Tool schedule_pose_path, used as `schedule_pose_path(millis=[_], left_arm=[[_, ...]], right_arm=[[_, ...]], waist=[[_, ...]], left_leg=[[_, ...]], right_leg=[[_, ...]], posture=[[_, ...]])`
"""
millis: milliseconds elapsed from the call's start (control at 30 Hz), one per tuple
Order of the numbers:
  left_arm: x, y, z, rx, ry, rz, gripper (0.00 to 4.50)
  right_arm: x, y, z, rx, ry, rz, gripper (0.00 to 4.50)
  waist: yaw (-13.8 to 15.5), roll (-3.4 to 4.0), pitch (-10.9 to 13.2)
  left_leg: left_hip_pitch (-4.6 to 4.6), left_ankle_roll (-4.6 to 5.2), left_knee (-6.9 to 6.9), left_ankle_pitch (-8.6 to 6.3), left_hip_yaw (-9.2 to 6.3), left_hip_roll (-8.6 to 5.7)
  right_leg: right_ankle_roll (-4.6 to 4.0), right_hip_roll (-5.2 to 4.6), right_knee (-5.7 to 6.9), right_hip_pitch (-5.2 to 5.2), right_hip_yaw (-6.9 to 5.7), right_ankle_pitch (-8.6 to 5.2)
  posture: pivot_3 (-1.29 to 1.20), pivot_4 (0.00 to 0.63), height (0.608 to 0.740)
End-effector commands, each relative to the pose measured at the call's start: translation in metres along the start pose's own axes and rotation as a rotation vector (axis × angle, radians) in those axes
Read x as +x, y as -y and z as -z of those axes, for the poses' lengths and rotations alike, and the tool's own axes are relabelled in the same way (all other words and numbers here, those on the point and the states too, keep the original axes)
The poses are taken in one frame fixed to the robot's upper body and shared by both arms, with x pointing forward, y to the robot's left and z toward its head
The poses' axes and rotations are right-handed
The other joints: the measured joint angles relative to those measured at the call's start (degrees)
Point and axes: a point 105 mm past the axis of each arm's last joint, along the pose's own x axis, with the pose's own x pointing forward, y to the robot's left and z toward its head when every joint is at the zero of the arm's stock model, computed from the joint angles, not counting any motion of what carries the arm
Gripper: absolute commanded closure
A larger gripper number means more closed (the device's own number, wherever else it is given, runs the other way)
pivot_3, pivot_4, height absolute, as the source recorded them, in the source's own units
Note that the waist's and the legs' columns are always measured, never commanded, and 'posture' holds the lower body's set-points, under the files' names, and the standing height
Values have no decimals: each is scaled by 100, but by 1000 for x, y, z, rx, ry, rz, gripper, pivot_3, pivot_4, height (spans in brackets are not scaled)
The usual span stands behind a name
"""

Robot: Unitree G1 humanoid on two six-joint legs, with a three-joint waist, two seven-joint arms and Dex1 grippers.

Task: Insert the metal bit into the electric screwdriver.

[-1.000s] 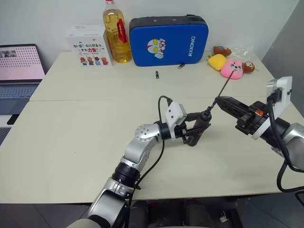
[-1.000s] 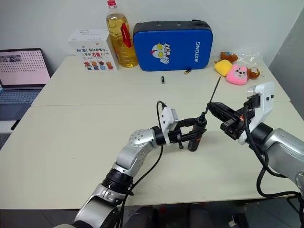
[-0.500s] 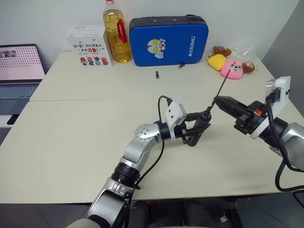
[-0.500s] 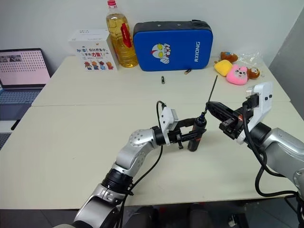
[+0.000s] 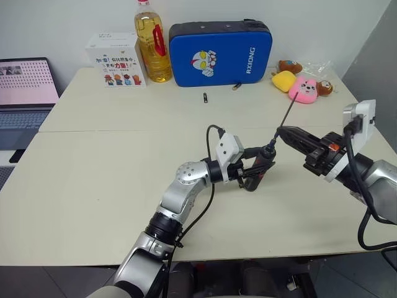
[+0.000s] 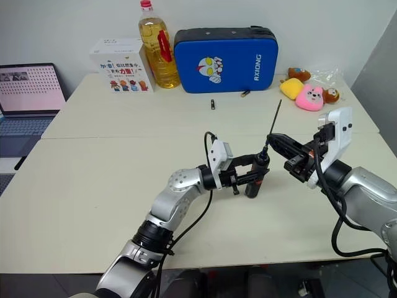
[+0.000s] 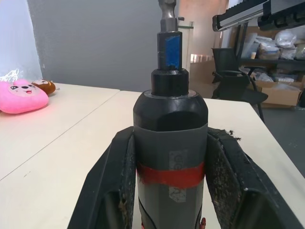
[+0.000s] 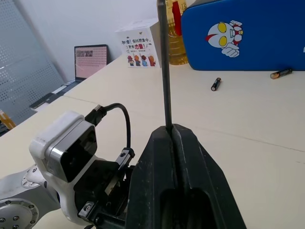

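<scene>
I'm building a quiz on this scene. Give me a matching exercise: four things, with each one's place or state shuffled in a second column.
1. screwdriver
2. metal bit
3. oil bottle
4. pink toy

A. lying at the table's far right corner
B. standing left of the blue case
C. clamped by the left gripper
D. pinched in the right gripper

Pairs: 1-C, 2-D, 3-B, 4-A

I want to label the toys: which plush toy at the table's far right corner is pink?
The round pink plush toy, nearest the front; the others are yellow and brown.
</scene>
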Motion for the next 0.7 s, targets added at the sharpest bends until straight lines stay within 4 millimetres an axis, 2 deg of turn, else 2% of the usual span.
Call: schedule_pose_path(millis=[33,700], left_arm=[[2,5,-10,20,32,27,2811],[1,5,-11,17,28,31,2811]], right_arm=[[-1,-9,-1,-39,-1,-30,4474],[1,2,19,-77,-87,-64,4474]], waist=[[0,0,0],[1,1,-1]], left_leg=[[0,0,0,0,0,0],[2,0,1,0,1,-1]], right_leg=[[0,0,0,0,0,0],[1,0,0,1,0,1]], posture=[[0,150,740],[0,150,740]])
